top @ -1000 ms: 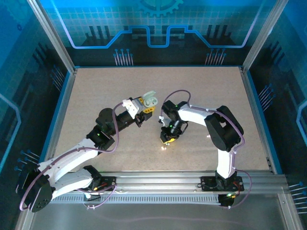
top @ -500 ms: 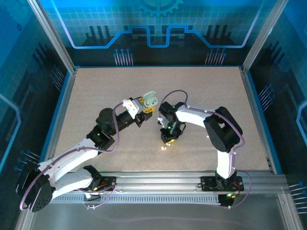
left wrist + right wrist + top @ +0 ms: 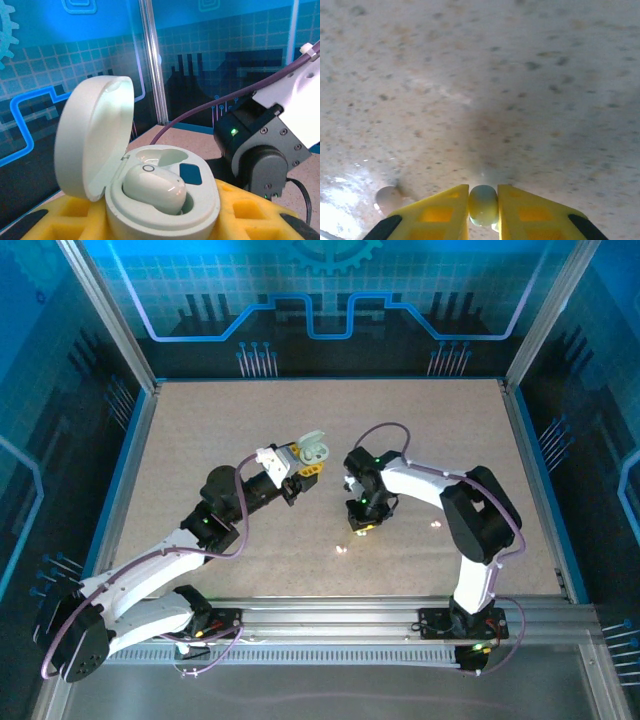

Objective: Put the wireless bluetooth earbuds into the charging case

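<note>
Bare tabletop (image 3: 250,410) is lying open to you across the far half and down both sides, with frame posts (image 3: 105,315) closing off the far corners. Both arms are crowding the middle. The left gripper (image 3: 305,461) is carrying the charging case (image 3: 316,446) just beside the right arm's wrist housing (image 3: 362,478), so you are getting only a narrow lane between them. The case lid (image 3: 92,135) is standing upright, blocking one side, and a purple cable (image 3: 200,112) is crossing behind. One earbud (image 3: 152,186) is filling the near socket, while the far socket (image 3: 161,156) is lying open from above. The right gripper (image 3: 483,197) jaws are sitting low over the tabletop, pinching a second earbud (image 3: 483,206).
</note>
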Available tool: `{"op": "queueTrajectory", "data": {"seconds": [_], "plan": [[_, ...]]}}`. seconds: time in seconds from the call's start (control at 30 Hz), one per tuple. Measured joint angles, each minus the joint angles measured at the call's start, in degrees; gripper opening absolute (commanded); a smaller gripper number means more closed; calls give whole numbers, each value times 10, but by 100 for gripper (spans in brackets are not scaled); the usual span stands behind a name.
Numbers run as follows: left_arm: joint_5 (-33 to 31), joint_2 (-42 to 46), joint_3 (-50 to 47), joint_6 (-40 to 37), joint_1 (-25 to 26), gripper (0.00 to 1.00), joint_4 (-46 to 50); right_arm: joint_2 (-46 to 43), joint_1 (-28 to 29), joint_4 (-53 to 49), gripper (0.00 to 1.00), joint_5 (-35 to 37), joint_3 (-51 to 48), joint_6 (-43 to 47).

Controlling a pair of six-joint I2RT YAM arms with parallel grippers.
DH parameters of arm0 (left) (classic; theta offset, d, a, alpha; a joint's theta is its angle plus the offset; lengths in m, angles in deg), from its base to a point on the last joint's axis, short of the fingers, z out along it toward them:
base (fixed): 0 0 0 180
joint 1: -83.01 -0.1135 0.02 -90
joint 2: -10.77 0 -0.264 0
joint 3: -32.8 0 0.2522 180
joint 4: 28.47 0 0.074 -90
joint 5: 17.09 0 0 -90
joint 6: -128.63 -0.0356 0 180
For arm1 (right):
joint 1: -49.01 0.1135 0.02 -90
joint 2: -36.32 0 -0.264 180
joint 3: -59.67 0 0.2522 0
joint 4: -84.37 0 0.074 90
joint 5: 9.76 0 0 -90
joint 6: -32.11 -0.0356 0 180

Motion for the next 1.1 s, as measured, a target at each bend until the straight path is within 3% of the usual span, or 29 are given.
{"op": "queueTrajectory", "data": {"seconds": [0.43, 1.1], "plan": [[0, -1, -1, 1, 0, 25, 0, 5, -5, 5, 29, 19, -7, -3], [0, -1, -1, 1, 0, 25, 0, 29, 9, -38, 25, 61, 22, 12]]}}
